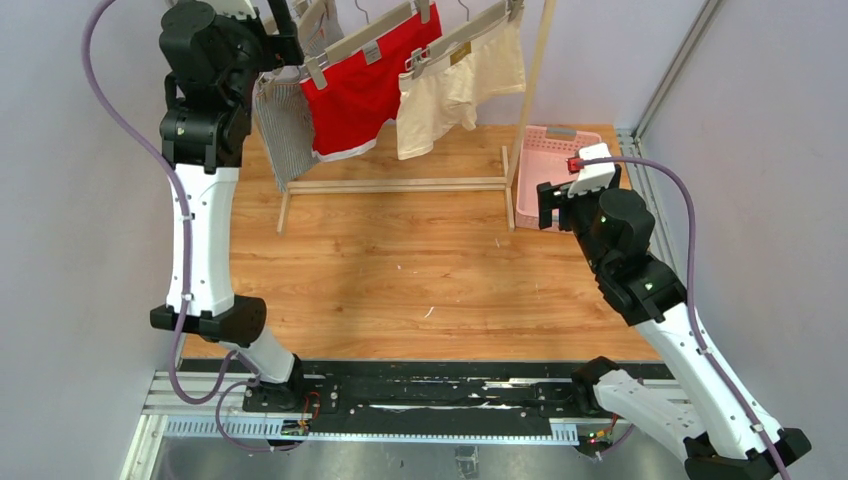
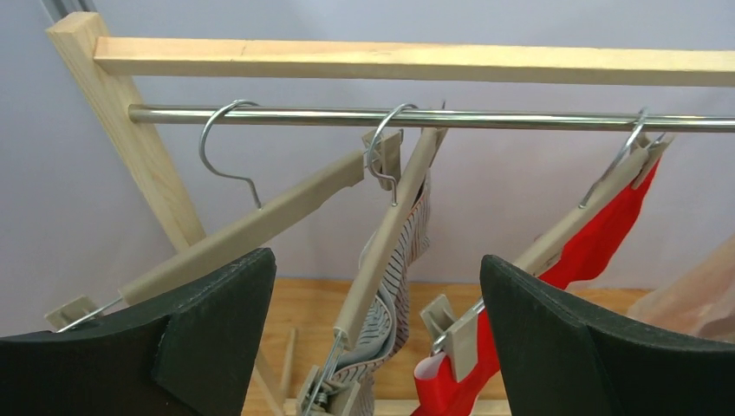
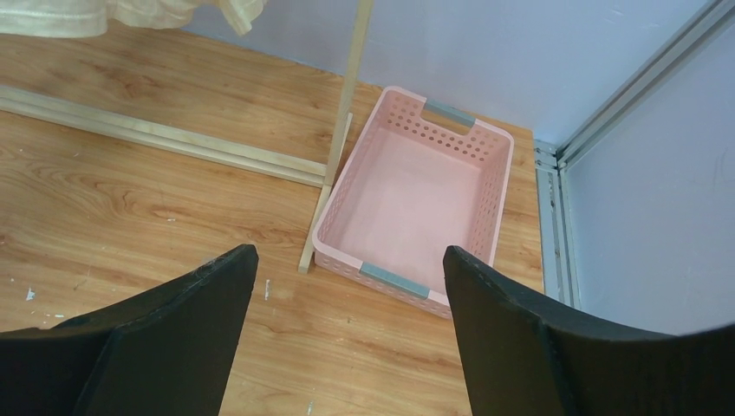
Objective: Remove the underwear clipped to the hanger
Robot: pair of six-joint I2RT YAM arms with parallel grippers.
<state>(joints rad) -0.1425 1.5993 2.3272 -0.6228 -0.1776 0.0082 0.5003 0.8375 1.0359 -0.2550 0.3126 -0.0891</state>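
You've three pairs clipped at the frame's top: grey striped pair, red pair, cream pair, all hanging lengthwise downward. Left gripper and right gripper gape wide, empty.

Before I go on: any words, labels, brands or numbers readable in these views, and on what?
No text reads in any view.
A small tan patch on the waistband of the plain cream boxer briefs: too small to read.
Pink perforated plastic basket, wooden clip hangers: no markings show.

Cream briefs mostly off-frame
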